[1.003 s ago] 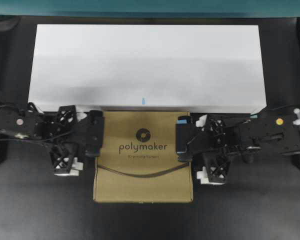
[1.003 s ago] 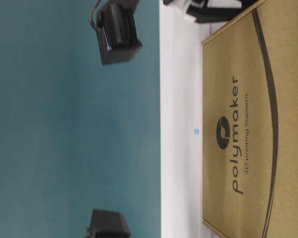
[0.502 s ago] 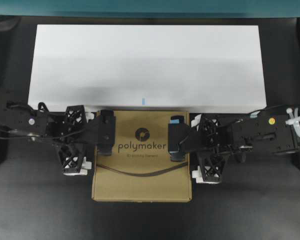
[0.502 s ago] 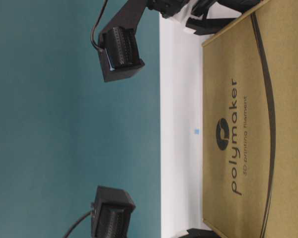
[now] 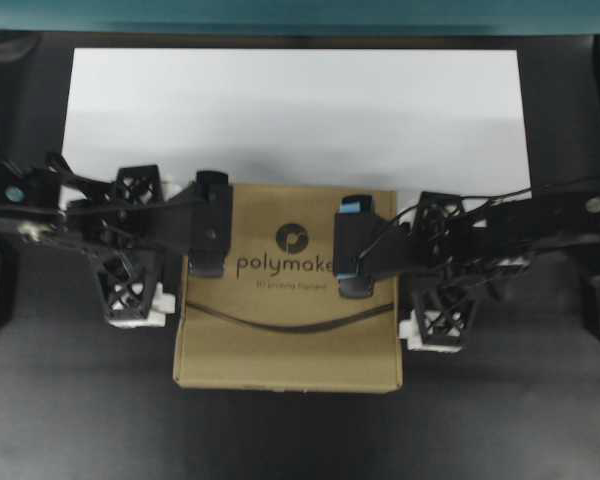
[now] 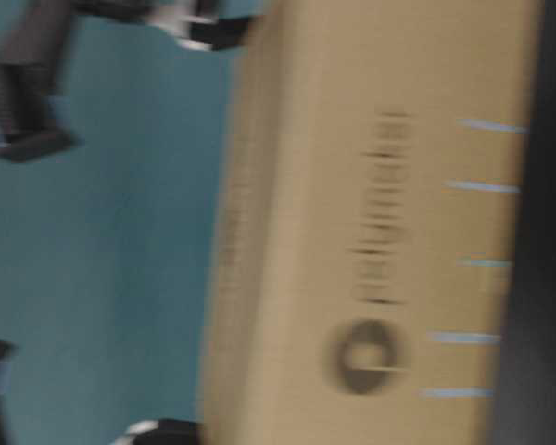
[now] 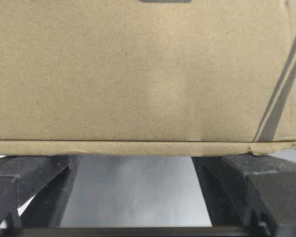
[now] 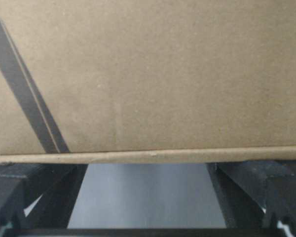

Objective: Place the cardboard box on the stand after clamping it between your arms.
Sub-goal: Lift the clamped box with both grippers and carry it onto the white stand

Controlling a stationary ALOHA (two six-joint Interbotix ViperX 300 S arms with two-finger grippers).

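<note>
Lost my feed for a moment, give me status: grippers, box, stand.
Left gripper and right gripper open, pressed against opposite sides of the cardboard box. Box far edge overlaps the stand. Nothing in the way.

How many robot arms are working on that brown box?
2. The left arm presses the cardboard box from its left side, the right arm from its right side. No others show.

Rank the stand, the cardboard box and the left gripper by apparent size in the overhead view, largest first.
1. The stand
2. The cardboard box, raised nearer the camera, so enlarged
3. The left gripper
</note>
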